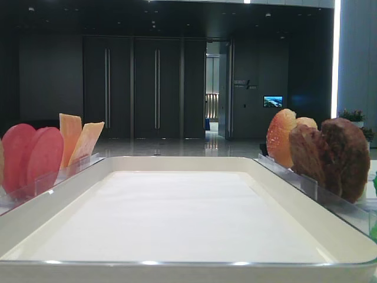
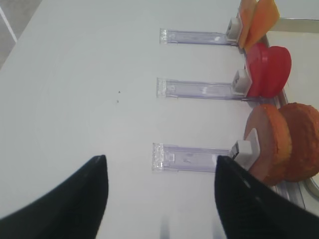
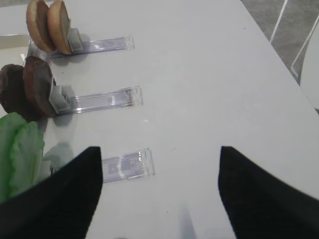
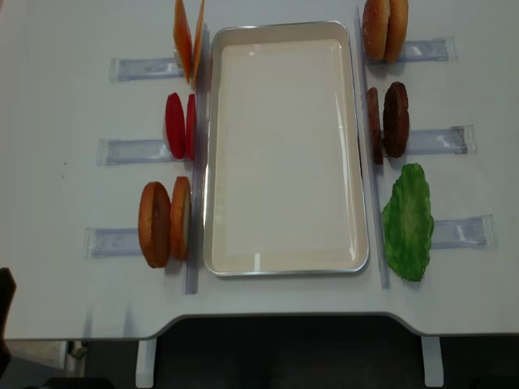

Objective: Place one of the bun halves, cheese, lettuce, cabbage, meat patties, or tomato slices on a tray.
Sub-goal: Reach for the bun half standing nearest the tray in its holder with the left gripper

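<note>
White tray (image 4: 284, 146), four bun halves (image 4: 154, 224), two meat patties (image 4: 395, 119), both fingers (image 2: 55, 199) spread

lettuce (image 3: 17, 149) cropped at frame edge

White tray (image 4: 284, 146) lies flat, bare. Left, far to near: cheese (image 4: 188, 39), tomato slices (image 4: 179, 126), bun halves (image 4: 165, 223), upright. Right: buns (image 4: 384, 30), meat patties (image 4: 388, 121), lettuce (image 4: 408, 223).

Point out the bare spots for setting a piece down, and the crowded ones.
The tray floor lies bare rim to rim. Crowded: its left edge, lined by cheese, tomato slices and bun halves; its right edge, by buns, meat patties and lettuce.
</note>
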